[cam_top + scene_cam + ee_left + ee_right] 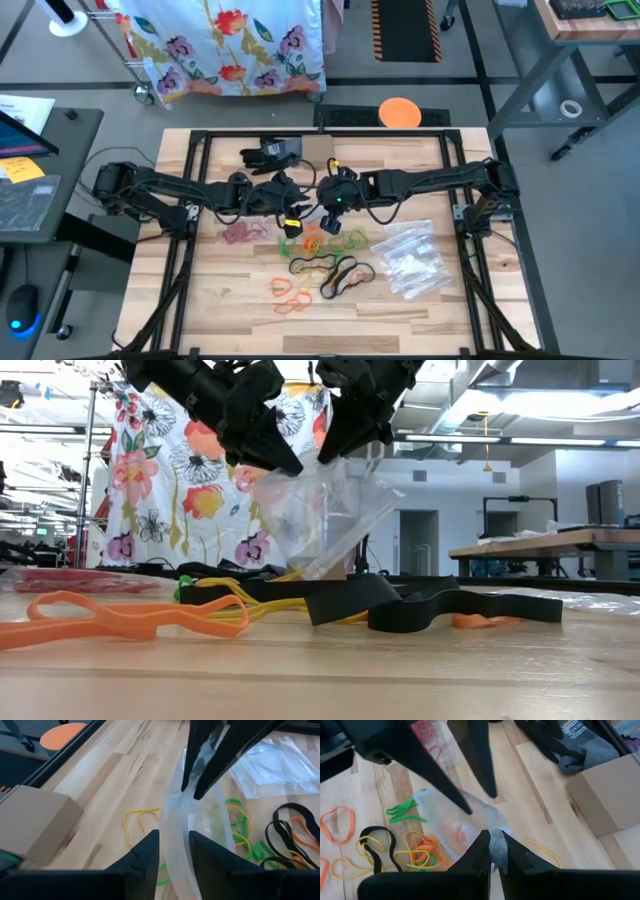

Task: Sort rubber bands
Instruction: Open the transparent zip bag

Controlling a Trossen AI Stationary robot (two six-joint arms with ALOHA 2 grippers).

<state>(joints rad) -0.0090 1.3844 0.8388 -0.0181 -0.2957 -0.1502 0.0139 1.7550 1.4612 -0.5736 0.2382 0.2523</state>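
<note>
- Left gripper point(172, 852) is closing on and right gripper point(492, 850) pinches one clear zip bag point(320, 520) above the rubber bands point(325, 265).
- Grey glove point(580, 742) label partly legible: "LOCO…".

Wooden worktop point(220, 300). Clear zip bags point(412, 260) right of centre; cardboard box point(35, 822) and black gloves point(268, 154) at far edge; orange disc point(399, 112) and floral cloth point(225, 45) beyond.

The right gripper point(493, 851) pinches the edge of a clear plastic bag point(455, 822), which the left gripper point(477, 802) is closing on. Green rubber bands point(402, 811), yellow rubber bands point(357, 855) and orange rubber bands point(337, 822) lie on the wooden table point(530, 805) beneath.
</note>
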